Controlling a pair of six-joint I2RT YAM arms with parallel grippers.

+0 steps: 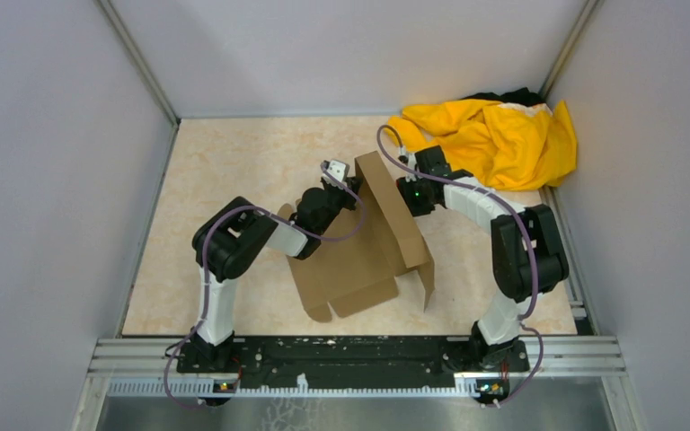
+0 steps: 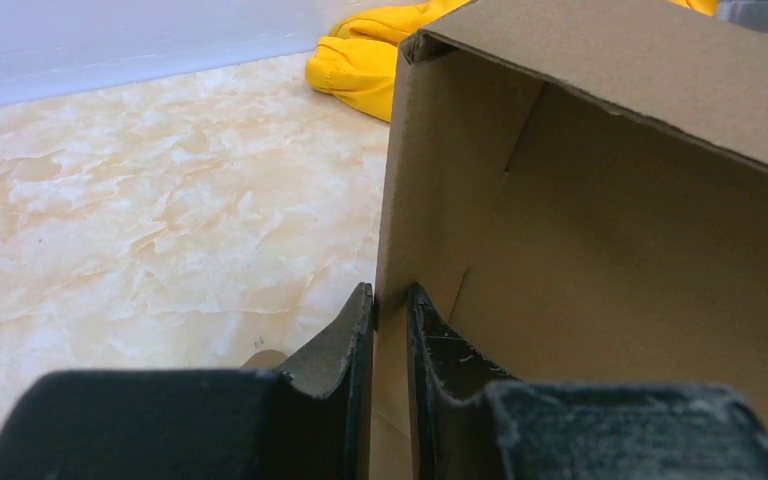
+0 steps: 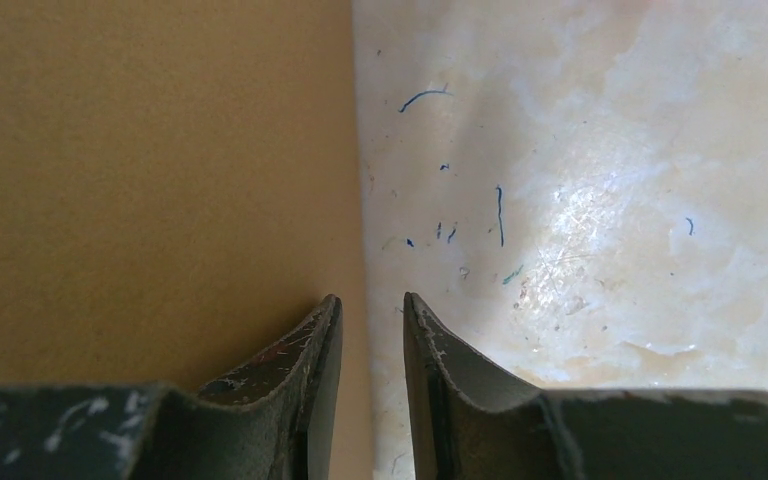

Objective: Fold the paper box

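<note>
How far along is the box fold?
Partway. Done: the box has its tall panel and one side wall raised. In hand: left gripper straddles that wall; right gripper, jaws slightly apart, sits at the panel edge. To do: near flaps lie flat, lid unclosed.

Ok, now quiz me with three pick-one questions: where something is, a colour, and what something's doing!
1. Where is the yellow cloth? A far right corner; B near left corner; C inside the box.
2. What colour is the paper box? A white; B brown; C blue.
3. What is the left gripper doing? A pinching a box wall; B holding the cloth; C hanging wide open.
Answers: 1 A, it is heaped in that corner. 2 B, plain brown cardboard. 3 A, the wall sits between its fingers.
</note>
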